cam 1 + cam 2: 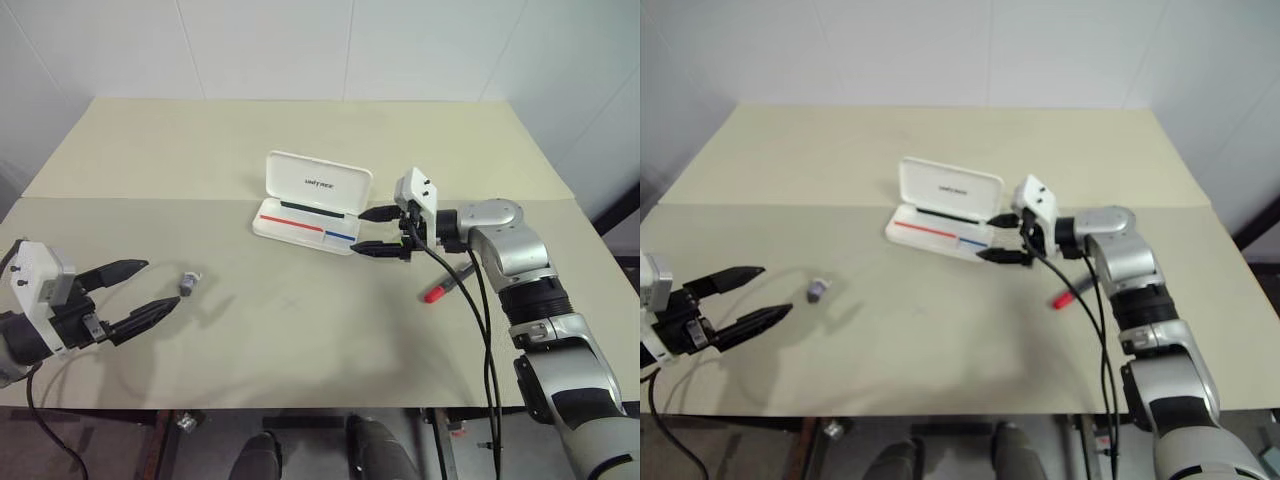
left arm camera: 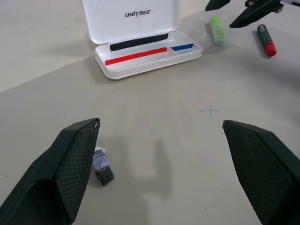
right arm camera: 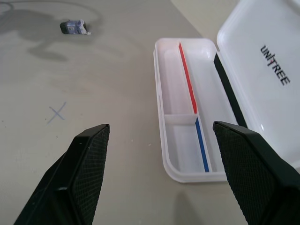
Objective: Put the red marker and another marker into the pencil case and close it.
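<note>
The white pencil case [image 1: 300, 226] lies open in the middle of the table, its lid [image 1: 320, 182] standing up and its tray [image 3: 183, 115] with red and blue stripes empty. My right gripper [image 1: 360, 231] hovers open just right of the case's right end, nothing between its fingers. The red marker [image 1: 439, 292] lies on the table to the right, below that arm; in the left wrist view it shows a red cap [image 2: 269, 47] and a dark body. A green marker [image 2: 216, 30] lies beside the case's right end. My left gripper [image 1: 160, 284] stands open at the near left.
A small grey and black object [image 1: 187, 283] lies on the table just right of my left gripper's fingertips. A faint pen cross [image 2: 209, 111] marks the beige tabletop [image 1: 300, 340] in front of the case. Black cables hang from my right arm.
</note>
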`<state>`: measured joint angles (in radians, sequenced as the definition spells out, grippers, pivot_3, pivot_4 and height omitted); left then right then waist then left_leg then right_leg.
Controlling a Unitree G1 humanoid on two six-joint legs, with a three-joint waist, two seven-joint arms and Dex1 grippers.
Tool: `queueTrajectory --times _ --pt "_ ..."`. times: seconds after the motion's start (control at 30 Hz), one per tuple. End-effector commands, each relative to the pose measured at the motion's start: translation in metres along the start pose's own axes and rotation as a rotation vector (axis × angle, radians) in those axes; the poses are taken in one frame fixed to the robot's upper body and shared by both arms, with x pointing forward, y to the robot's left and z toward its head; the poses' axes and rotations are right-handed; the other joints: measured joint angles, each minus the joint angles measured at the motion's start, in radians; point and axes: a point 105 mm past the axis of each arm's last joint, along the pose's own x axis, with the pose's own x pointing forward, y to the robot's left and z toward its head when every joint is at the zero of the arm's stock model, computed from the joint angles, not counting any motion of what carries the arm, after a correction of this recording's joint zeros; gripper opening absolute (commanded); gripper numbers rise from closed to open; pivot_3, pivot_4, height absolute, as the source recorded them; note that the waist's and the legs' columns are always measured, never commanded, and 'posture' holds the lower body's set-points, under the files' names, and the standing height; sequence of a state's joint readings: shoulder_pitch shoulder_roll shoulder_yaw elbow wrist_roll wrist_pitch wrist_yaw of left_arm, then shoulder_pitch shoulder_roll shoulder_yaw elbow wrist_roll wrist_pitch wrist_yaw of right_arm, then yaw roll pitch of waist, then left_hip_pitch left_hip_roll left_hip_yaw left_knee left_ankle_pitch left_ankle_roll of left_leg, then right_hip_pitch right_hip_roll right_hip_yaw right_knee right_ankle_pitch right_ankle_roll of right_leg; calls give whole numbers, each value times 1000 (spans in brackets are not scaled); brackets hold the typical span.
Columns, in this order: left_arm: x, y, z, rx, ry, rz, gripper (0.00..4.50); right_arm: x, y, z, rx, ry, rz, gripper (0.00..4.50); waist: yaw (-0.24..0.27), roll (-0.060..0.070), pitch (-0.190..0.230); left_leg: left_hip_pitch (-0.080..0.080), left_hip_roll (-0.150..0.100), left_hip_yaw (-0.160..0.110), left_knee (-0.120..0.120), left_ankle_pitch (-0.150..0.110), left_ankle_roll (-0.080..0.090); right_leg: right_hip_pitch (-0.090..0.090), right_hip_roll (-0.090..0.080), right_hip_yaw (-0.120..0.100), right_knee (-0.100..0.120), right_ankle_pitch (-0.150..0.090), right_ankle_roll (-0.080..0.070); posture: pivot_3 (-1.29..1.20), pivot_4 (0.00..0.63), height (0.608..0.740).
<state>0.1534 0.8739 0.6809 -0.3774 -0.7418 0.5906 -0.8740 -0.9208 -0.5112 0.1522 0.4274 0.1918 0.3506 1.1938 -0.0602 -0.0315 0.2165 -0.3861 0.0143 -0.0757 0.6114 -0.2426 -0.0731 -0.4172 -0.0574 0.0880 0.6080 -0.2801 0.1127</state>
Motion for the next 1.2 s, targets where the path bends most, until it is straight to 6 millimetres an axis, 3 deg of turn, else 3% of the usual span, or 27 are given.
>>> queueTrajectory --times 0.03,0.23,0.3,0.57,0.77,1.0,1.2 --pt "3 1 9 44 -21 -7 4465 -3 0 16 -38 -7 -12 4500 0 0 0 0 0 0 0 0 0 0 0 0 0 0 0 0 150 740" --pt "7 -6 5 23 -43 -22 4465 12 10 7 -57 69 21 4500 -6 0 0 0 0 1 0 0 0 -1 0 1 1 0 1 0 150 740" --pt "8 -4 5 32 -53 -17 4465 17 12 9 -41 75 30 4500 -6 0 0 0 0 1 0 0 0 -2 0 1 2 5 8 0 150 740" --pt "0 -5 7 47 -79 8 4465 64 21 10 -89 107 45 4500 -24 0 0 0 0 1 0 0 0 -2 0 1 3 6 11 0 150 740" --pt "0 -6 15 68 -95 37 4465 83 13 6 -114 135 18 4500 -24 0 0 -1 0 1 0 0 -1 -3 0 1 3 8 14 0 150 740" --pt "-7 -5 13 72 -88 68 4465 90 4 -1 -135 177 -4 4500 -25 0 0 -1 0 1 -1 -1 -1 -4 0 1 3 8 14 0 150 740" --pt "-11 -10 14 72 -86 78 4465 84 -3 -5 -139 199 -26 4500 -26 0 0 -1 0 1 -1 -1 -1 -4 0 1 4 8 14 0 150 740"
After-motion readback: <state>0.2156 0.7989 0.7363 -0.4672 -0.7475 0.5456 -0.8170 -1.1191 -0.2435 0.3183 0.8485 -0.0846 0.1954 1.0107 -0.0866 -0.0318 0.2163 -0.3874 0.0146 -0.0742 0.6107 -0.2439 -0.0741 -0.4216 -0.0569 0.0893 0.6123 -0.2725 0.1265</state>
